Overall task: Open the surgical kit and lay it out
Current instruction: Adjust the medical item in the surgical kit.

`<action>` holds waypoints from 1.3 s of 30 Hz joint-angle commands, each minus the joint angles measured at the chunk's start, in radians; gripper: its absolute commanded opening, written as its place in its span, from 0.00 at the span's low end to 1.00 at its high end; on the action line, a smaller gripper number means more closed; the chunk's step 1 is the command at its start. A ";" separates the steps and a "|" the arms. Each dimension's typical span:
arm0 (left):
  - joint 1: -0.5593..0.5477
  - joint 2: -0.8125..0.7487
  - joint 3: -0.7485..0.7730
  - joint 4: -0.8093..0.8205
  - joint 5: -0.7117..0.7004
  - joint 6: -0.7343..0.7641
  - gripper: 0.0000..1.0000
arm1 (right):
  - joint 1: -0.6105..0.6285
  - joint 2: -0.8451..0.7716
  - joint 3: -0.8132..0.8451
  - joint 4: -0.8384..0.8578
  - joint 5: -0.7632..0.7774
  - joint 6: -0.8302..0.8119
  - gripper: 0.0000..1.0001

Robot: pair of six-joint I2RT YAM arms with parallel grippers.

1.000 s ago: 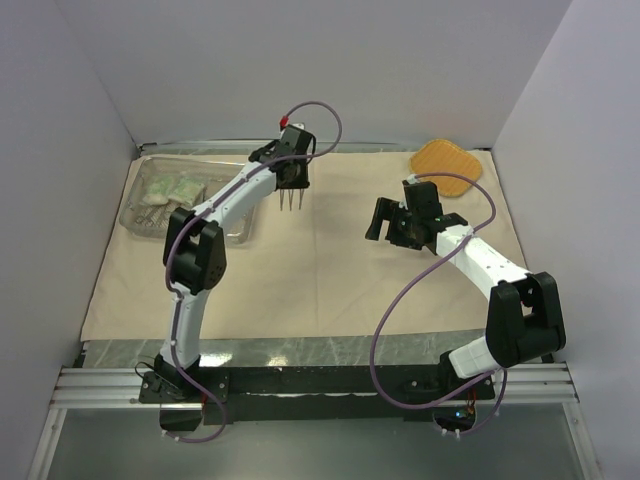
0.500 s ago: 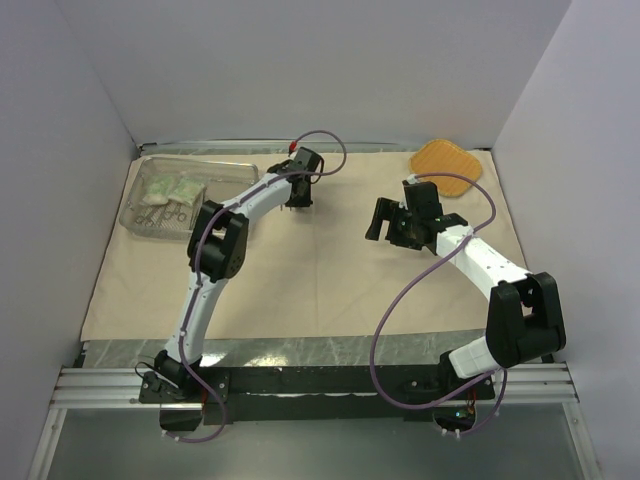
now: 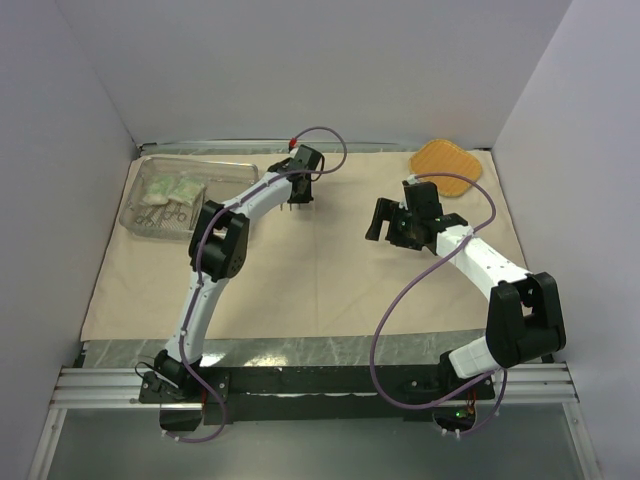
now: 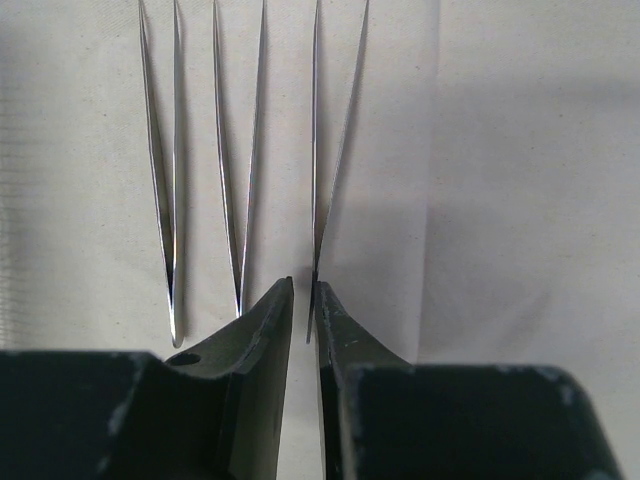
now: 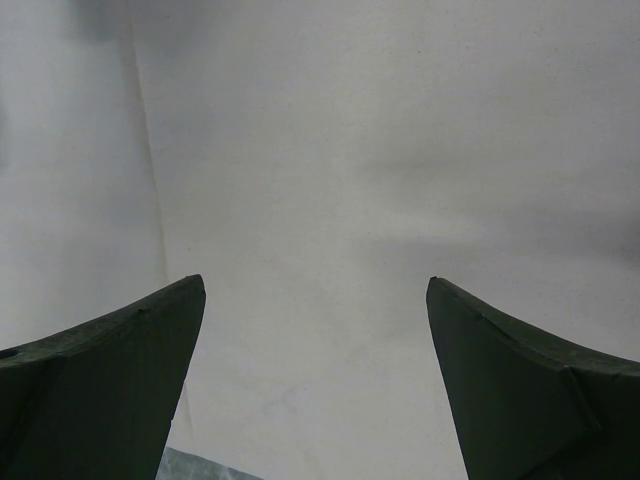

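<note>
On woven beige cloth [image 4: 520,150], three needle-slim steel tweezers [image 4: 240,300], left gripper [image 4: 305,285] — grasp unclear, right gripper [image 5: 315,285] spread.

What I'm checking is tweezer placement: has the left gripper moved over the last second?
Yes. The left gripper shifted slightly right, away from the wire-mesh tray, and dropped toward the beige cloth.

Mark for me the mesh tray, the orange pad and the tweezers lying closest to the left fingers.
Tray [image 3: 205,160]: top view, on its far rim.
Pad [image 3: 447,160]: top view, on its middle.
Tweezers [image 4: 316,140]: left wrist view, on the left leg of the rightmost pair.
</note>
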 commanded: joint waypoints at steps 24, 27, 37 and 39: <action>0.000 0.014 -0.005 -0.001 -0.030 -0.096 0.13 | -0.001 -0.007 0.009 0.012 -0.012 -0.014 1.00; -0.001 0.014 -0.006 0.004 -0.019 -0.090 0.13 | -0.002 -0.009 0.009 0.012 -0.012 -0.012 1.00; -0.001 -0.032 -0.034 -0.002 0.015 -0.079 0.27 | -0.002 -0.012 0.006 0.019 -0.012 -0.009 1.00; -0.001 -0.056 -0.041 -0.010 0.021 -0.079 0.29 | -0.002 -0.014 0.007 0.019 -0.009 -0.011 1.00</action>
